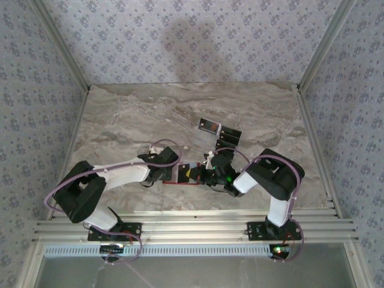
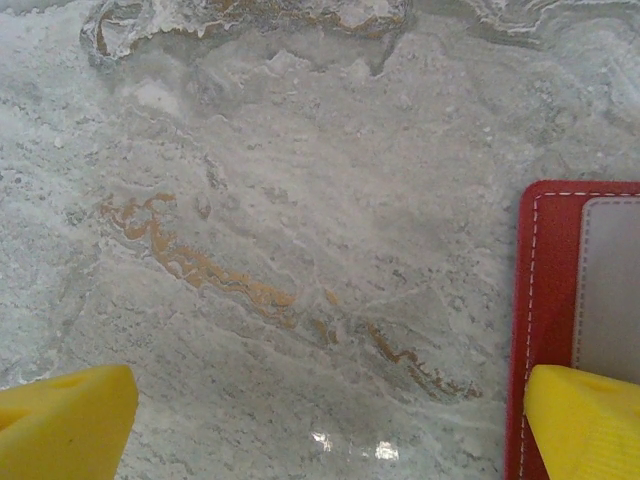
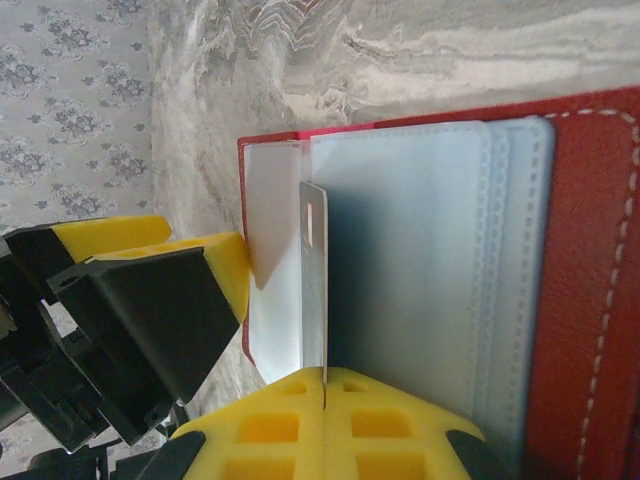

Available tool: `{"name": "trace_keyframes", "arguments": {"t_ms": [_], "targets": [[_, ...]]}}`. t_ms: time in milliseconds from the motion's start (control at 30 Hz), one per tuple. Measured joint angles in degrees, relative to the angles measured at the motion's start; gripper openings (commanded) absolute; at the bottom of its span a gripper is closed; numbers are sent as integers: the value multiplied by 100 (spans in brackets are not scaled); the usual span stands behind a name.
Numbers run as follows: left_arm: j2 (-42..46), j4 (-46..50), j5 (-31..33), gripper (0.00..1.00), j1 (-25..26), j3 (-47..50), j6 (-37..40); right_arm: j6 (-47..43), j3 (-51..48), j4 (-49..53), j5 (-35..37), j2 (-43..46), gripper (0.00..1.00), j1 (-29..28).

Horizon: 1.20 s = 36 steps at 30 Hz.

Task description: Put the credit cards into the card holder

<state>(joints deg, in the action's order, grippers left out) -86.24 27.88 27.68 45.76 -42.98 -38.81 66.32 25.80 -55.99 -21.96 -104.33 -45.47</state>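
The card holder [image 3: 590, 300] is lying open on the marble table [image 1: 120, 120], between both grippers.
The right gripper [image 3: 325, 400] is pinching one credit card [image 3: 313, 290] edge-on, its jaws closed on it, against the holder's clear pockets. The left gripper [image 2: 320, 430] is holding its jaws wide apart, gripping nothing, one finger [image 2: 585, 420] over the holder's red edge. Spare cards [image 1: 230, 137] are lying just beyond.

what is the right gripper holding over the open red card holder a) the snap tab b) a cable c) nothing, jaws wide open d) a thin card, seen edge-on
d: the right wrist view shows the right gripper shut on a credit card standing edge-on over the open card holder.
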Motion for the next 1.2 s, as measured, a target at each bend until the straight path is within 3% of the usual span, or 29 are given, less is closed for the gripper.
{"name": "trace_keyframes", "arguments": {"t_ms": [467, 1200], "targets": [[505, -83, -26, 100, 0, 7, 42, 35, 2, -46, -46, -31, 0, 24], [-4, -20, -63, 100, 11, 55, -271, 37, 17, -109, -304, -96, 0, 195]]}}
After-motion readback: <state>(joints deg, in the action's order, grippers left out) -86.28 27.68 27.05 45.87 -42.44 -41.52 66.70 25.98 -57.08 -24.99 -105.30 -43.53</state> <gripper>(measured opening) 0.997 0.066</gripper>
